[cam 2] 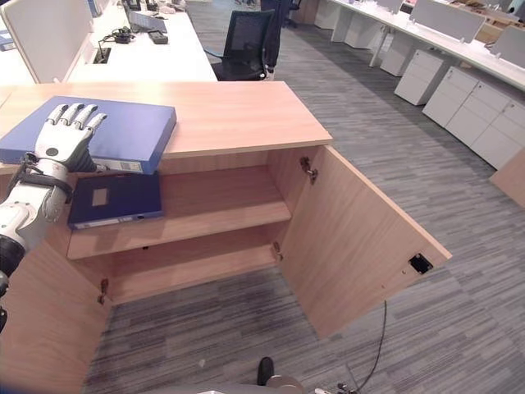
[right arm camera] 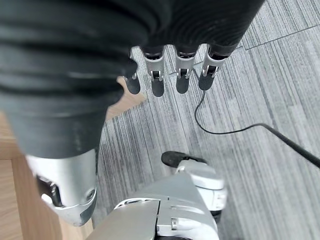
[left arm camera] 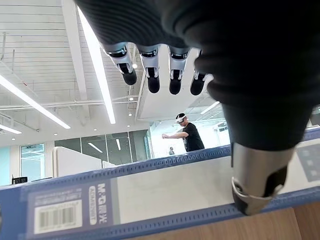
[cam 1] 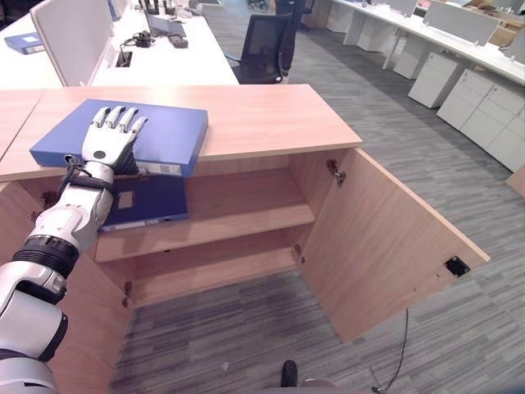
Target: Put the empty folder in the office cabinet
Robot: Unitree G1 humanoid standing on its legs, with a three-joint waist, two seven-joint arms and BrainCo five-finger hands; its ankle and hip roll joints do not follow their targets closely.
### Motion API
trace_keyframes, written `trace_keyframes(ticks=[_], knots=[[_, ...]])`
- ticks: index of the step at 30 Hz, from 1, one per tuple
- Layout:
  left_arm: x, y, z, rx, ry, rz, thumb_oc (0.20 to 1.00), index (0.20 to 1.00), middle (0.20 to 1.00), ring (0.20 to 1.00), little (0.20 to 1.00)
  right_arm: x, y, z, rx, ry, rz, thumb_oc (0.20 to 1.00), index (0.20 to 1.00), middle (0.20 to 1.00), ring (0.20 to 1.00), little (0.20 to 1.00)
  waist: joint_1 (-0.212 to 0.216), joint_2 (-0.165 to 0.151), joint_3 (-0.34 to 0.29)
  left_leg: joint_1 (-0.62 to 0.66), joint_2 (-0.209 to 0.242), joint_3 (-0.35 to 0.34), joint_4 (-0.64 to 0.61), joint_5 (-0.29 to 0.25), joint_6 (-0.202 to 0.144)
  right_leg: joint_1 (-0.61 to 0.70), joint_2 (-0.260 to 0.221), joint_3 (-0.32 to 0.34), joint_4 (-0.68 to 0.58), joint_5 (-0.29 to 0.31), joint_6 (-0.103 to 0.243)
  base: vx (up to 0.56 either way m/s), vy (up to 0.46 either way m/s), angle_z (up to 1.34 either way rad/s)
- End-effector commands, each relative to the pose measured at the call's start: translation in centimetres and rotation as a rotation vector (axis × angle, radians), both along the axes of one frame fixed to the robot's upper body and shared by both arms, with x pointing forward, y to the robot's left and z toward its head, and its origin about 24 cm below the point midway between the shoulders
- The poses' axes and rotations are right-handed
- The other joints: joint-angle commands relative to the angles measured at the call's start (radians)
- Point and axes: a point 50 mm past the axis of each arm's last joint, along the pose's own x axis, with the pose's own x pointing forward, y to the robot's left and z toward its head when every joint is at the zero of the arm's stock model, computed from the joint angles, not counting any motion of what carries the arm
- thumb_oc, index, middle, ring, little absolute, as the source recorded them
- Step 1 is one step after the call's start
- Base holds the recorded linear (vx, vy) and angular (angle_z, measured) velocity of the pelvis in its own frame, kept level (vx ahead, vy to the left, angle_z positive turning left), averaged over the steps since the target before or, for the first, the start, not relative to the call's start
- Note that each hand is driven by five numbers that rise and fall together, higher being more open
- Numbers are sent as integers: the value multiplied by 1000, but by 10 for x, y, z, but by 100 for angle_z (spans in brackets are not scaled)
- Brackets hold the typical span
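Our left hand [cam 1: 113, 135] hovers open, fingers straight, above the blue folder [cam 1: 160, 131], thumb at its spine; the open cabinet shelf [cam 1: 238, 213] sits directly below.

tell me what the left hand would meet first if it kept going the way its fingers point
Probably nothing soon: the left hand hovers above the blue folder, fingers aimed across the cabinet top toward the white desk divider behind, though depth is unclear.
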Motion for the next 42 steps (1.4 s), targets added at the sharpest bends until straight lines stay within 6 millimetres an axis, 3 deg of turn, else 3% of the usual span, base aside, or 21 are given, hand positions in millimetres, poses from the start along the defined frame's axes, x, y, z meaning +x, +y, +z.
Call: trace_keyframes(ticks=[1,26,27,28,29,42], knots=[[11,-1,60,-16,-184,15,1000,1000,1000,1000,1000,29,0,5,-3,-87,35,1000,1000,1000,1000,1000,-14,14,40,-31,-2,-28,3,-46,10,105,-110,1,41,-133,166,16,33,-2],[16,-5,51,-40,-144,7,1000,1000,1000,1000,1000,40,7,7,24,-141,6,1000,1000,1000,1000,1000,-13,-23,89,-47,-28,-29,3,-58,32,69,-128,11,63,-119,176,0,5,-2],[16,-4,50,-42,-139,10,721,721,721,721,721,40,7,7,26,-141,1,1000,1000,1000,1000,1000,-13,-26,89,-46,-29,-29,3,-59,32,71,-129,11,62,-118,177,0,0,0],[16,-5,51,-47,-140,10,228,228,228,228,228,39,7,7,26,-139,0,1000,1000,1000,1000,1000,-13,-28,89,-45,-29,-29,3,-59,32,71,-130,9,62,-117,177,0,0,0],[16,-4,50,-51,-139,13,200,200,200,200,200,38,7,6,27,-136,-4,1000,1000,1000,1000,1000,-11,-29,88,-43,-29,-30,3,-60,33,73,-131,8,61,-116,178,0,0,0],[15,-5,43,-103,-127,-4,200,200,200,200,200,29,12,3,37,-107,-11,1000,1000,1000,1000,1000,-3,-35,71,-28,-36,-31,3,-67,34,91,-138,2,57,-112,177,0,0,0]])
